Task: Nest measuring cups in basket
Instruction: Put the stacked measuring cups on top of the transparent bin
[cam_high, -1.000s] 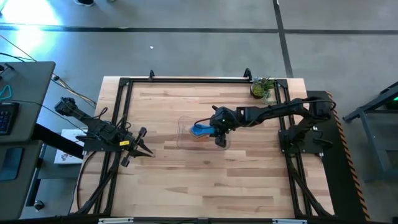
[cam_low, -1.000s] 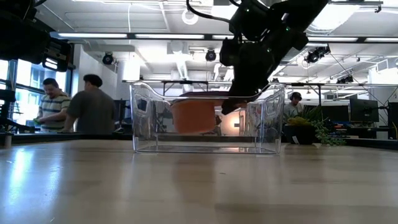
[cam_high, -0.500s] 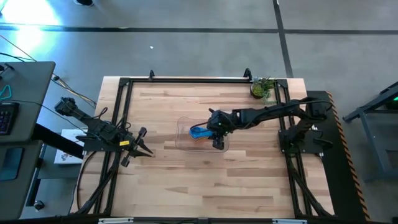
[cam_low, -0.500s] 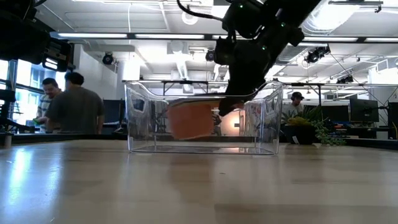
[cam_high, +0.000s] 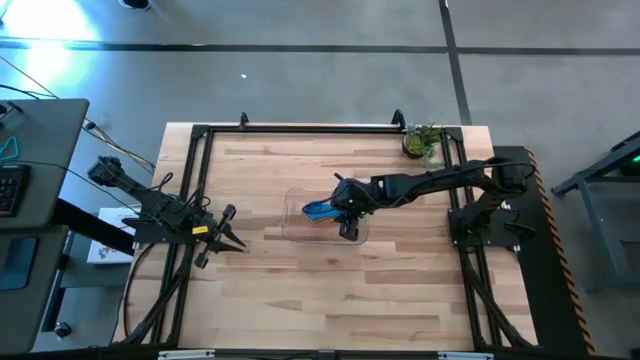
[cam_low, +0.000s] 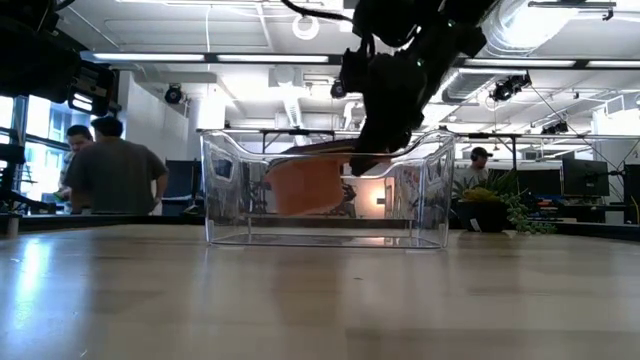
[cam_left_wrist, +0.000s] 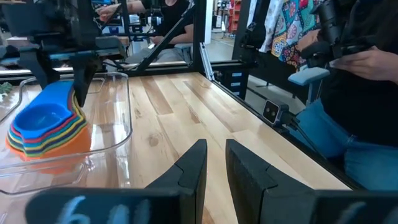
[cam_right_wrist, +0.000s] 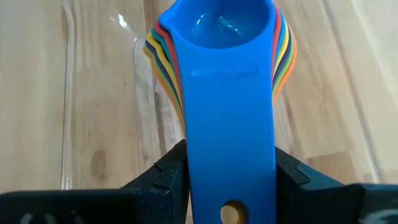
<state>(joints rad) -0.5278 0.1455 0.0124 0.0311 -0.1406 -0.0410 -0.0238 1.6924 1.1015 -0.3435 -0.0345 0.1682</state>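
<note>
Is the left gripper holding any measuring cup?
No, the left gripper waits near the table's left edge with nothing between its fingers, while the nested cups sit in the basket.

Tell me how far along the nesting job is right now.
Done: the measuring cups sit nested in one stack, blue on top, inside the basket. In hand: the right gripper is shut on the stack's handle, holding it tilted above the basket floor. Left: set it down and release. The left gripper waits at the table's left edge.
</note>
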